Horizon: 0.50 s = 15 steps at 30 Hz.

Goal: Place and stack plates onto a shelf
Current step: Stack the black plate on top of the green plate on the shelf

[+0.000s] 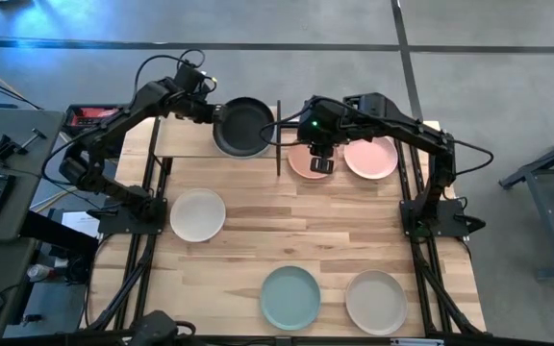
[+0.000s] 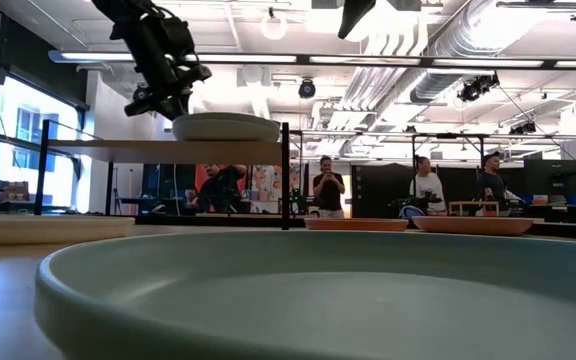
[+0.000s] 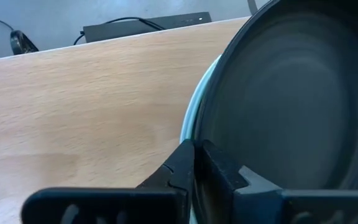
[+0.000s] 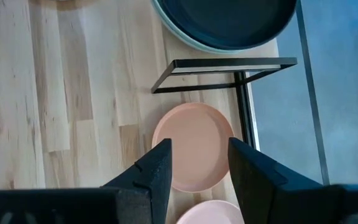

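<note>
The left hand [image 1: 212, 112] pinches the rim of the black plate [image 1: 243, 125], which sits on the shelf [image 1: 186, 139] atop a pale one. The right hand [image 1: 320, 163] hovers open, the salmon plate [image 4: 194, 146] directly beneath it on the counter [image 1: 287, 231], nearer than the left.

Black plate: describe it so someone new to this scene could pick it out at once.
Find the small raised wooden shelf at the table's far edge. The black plate lies at the shelf's right end on a paler plate, with the left claw at its rim. It is the only black plate; the salmon plate and pink plate lie on the tabletop.
</note>
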Each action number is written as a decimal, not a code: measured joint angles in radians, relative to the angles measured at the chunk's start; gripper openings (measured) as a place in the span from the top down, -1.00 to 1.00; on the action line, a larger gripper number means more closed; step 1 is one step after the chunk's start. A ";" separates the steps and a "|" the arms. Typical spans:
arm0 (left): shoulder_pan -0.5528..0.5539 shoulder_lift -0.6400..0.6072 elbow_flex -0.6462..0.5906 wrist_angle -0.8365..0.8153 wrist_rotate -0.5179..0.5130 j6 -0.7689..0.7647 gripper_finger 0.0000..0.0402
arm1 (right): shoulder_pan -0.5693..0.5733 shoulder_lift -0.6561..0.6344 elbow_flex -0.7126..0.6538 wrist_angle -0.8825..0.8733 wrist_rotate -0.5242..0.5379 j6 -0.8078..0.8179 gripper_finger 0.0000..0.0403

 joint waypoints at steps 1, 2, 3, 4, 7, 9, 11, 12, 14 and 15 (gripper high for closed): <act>0.000 0.000 0.000 0.002 0.000 0.000 0.87 | 0.000 0.000 0.000 0.000 0.000 0.000 0.35; 0.000 0.000 0.000 0.005 0.001 0.000 0.85 | 0.000 0.000 0.000 0.000 0.000 0.000 0.35; 0.000 0.000 0.000 0.007 0.005 0.000 0.83 | 0.000 0.000 0.000 0.000 0.000 0.000 0.35; 0.000 0.000 0.000 0.009 0.016 0.000 0.81 | 0.000 0.000 0.000 0.000 0.000 0.000 0.35; 0.000 0.000 0.000 0.023 0.039 -0.001 0.75 | 0.000 0.000 0.000 0.000 0.000 0.000 0.35; 0.000 0.000 0.000 0.045 0.045 -0.002 0.70 | 0.000 0.000 0.000 0.000 0.000 0.000 0.35; 0.000 0.000 0.000 0.049 0.046 -0.012 0.66 | 0.000 0.000 0.000 0.000 0.000 0.000 0.35; 0.000 0.000 0.000 0.050 0.046 -0.018 0.64 | 0.000 0.000 0.000 0.000 0.000 -0.001 0.35; 0.004 0.001 0.012 0.043 0.047 -0.017 0.61 | 0.000 0.000 0.000 0.000 0.000 -0.008 0.35; 0.006 0.001 0.024 0.044 0.047 -0.014 0.60 | 0.000 0.000 0.000 0.000 0.000 -0.010 0.35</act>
